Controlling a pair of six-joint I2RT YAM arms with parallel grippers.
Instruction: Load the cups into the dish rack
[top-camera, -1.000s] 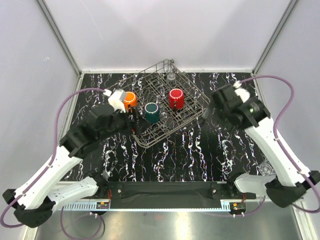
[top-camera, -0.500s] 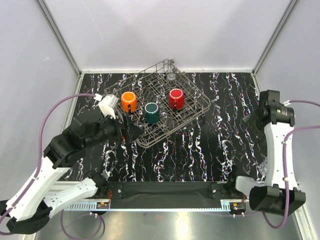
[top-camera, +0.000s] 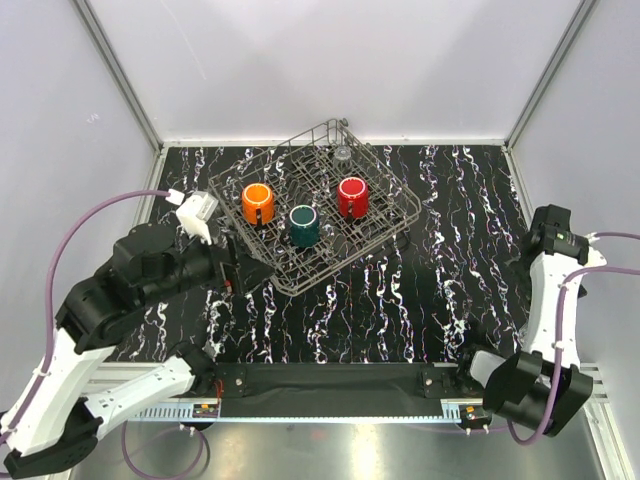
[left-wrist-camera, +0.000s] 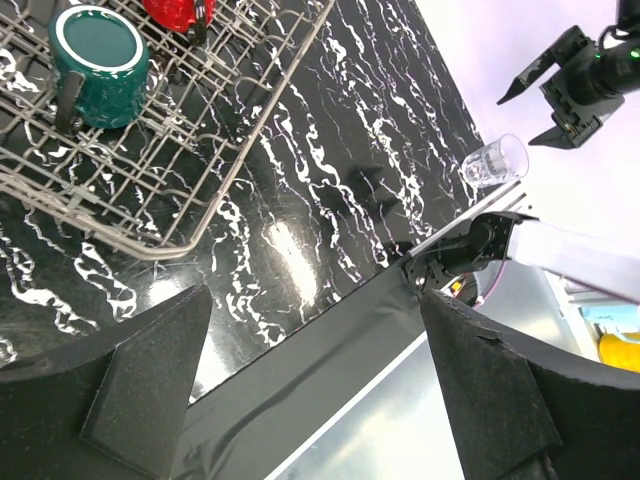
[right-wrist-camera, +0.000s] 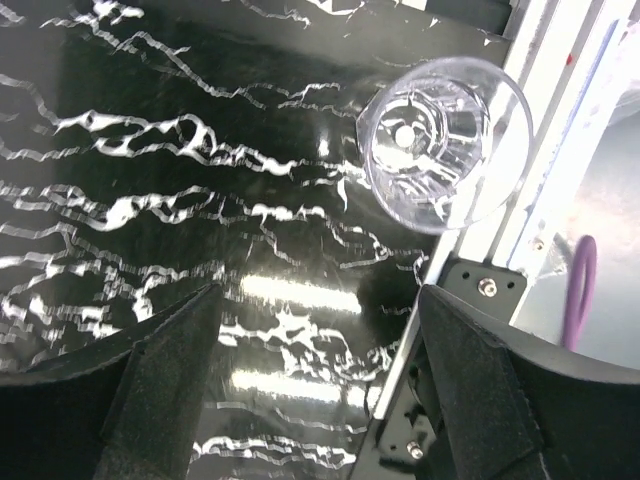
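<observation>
The wire dish rack (top-camera: 385, 222) sits at the table's middle back. An orange cup (top-camera: 258, 203), a teal cup (top-camera: 304, 224), a red cup (top-camera: 352, 196) and a small clear cup (top-camera: 342, 154) stand in it. My left gripper (top-camera: 232, 270) is open and empty, just left of the rack's near corner. The left wrist view shows the teal cup (left-wrist-camera: 98, 65), the red cup (left-wrist-camera: 180, 12) and the rack's edge (left-wrist-camera: 215, 205). My right gripper (top-camera: 528, 258) is open and empty above a clear cup (right-wrist-camera: 447, 143) standing upright at the table's right edge; that cup also shows in the left wrist view (left-wrist-camera: 493, 160).
An aluminium rail (right-wrist-camera: 560, 130) runs right beside the clear cup at the table's edge. A black strip (top-camera: 320, 380) lines the near edge between the arm bases. White walls and frame posts close in the back and sides.
My left gripper has drawn back left. My right arm has swung from the rack's right side to the table's right edge.
</observation>
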